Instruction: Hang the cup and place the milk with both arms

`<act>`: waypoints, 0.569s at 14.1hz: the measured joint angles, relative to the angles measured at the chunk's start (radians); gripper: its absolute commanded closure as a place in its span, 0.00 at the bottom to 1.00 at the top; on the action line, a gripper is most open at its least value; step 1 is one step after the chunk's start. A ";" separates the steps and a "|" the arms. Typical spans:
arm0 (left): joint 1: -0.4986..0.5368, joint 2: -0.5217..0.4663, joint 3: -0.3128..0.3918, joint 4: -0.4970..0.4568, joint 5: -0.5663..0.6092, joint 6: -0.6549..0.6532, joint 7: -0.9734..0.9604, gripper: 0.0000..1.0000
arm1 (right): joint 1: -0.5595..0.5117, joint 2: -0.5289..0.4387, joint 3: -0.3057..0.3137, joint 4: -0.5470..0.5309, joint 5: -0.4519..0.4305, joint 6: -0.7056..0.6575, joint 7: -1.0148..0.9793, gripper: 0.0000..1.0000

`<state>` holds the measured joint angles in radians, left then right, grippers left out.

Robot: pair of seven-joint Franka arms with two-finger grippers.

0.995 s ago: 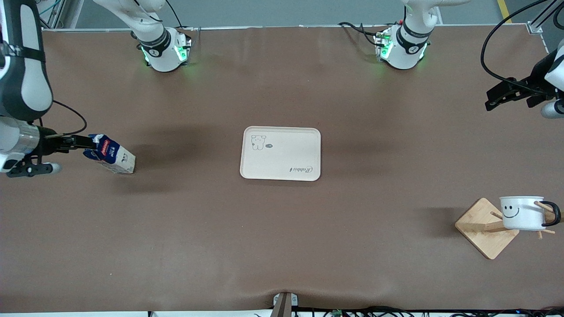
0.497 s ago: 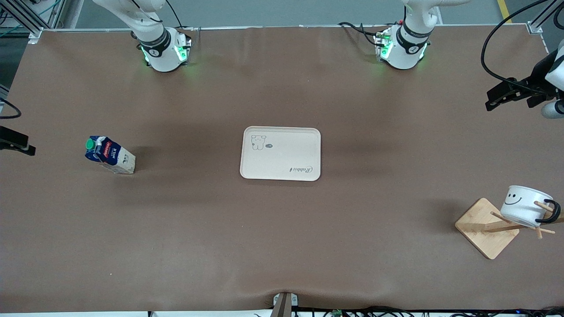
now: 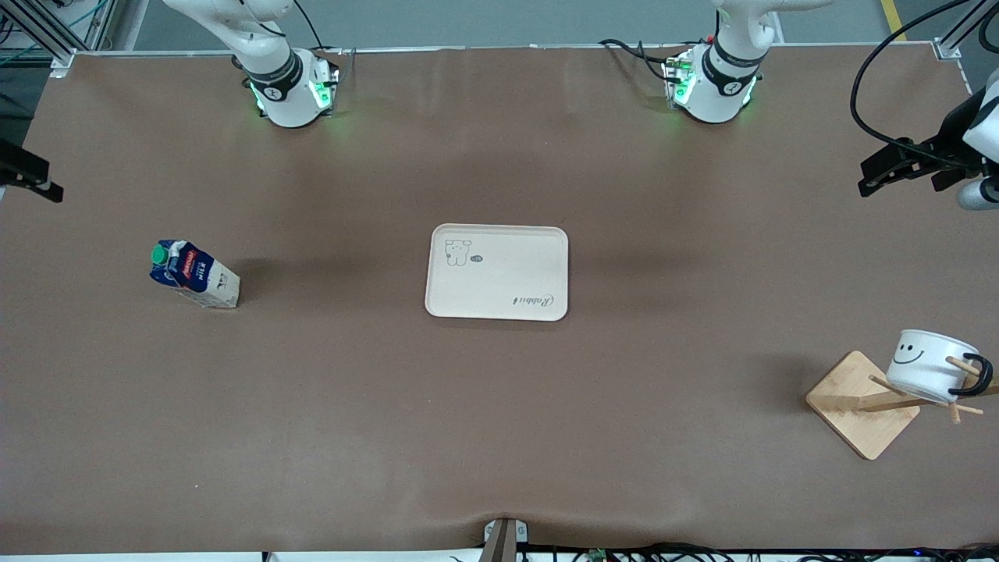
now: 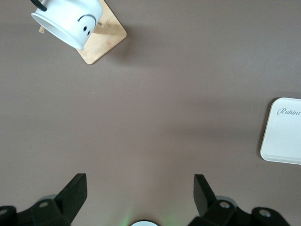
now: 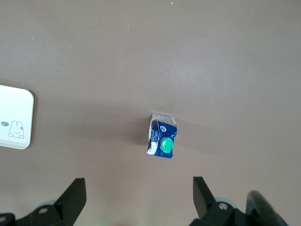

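Observation:
The milk carton (image 3: 195, 275), dark blue with a green cap, stands on the table toward the right arm's end; it also shows in the right wrist view (image 5: 162, 141). My right gripper (image 5: 138, 188) is open and empty, high over the table edge (image 3: 27, 173), apart from the milk. The white cup (image 3: 929, 373) with the smiley face hangs tilted by its black handle on a peg of the wooden rack (image 3: 858, 406); it also shows in the left wrist view (image 4: 70, 21). My left gripper (image 4: 139, 186) is open and empty, waiting over the left arm's end of the table (image 3: 866, 178).
A cream tray (image 3: 497, 272) lies in the middle of the table, and shows in the left wrist view (image 4: 283, 132) and the right wrist view (image 5: 14, 123). The rack's square base (image 4: 101, 40) sits near the table's edge at the left arm's end.
My right gripper let go of the milk and drew away to the table's edge. The cup tipped over on its peg and now hangs still. The left arm has not moved.

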<state>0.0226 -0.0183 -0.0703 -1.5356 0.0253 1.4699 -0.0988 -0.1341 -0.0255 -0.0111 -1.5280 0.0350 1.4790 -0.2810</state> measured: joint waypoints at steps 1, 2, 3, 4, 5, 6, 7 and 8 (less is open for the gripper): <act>0.000 0.000 0.000 0.000 0.000 0.000 0.000 0.00 | 0.000 -0.054 0.000 -0.079 0.000 -0.004 0.000 0.00; 0.000 -0.001 0.000 0.000 0.000 0.000 0.000 0.00 | 0.000 -0.094 0.001 -0.131 0.000 -0.020 0.000 0.00; 0.000 -0.002 0.000 0.000 0.000 0.000 0.000 0.00 | 0.000 -0.117 0.001 -0.158 0.000 -0.027 0.000 0.00; -0.001 -0.003 0.000 0.000 0.000 0.000 0.000 0.00 | 0.001 -0.128 0.001 -0.169 0.000 -0.027 0.000 0.00; -0.003 -0.004 -0.001 0.000 0.000 0.000 0.000 0.00 | 0.004 -0.130 0.003 -0.167 0.000 -0.022 0.000 0.00; -0.006 -0.005 -0.001 0.000 0.000 0.000 0.000 0.00 | 0.014 -0.128 0.005 -0.158 -0.002 -0.017 0.000 0.00; -0.009 -0.006 -0.003 0.001 -0.001 0.000 0.000 0.00 | 0.031 -0.125 0.007 -0.143 -0.010 -0.016 0.001 0.00; -0.010 -0.006 -0.008 0.001 -0.001 0.000 0.000 0.00 | 0.044 -0.122 0.011 -0.132 -0.021 -0.016 0.006 0.00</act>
<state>0.0123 -0.0246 -0.0784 -1.5346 0.0240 1.4702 -0.0984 -0.0903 -0.1477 0.0002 -1.6599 0.0137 1.4627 -0.2752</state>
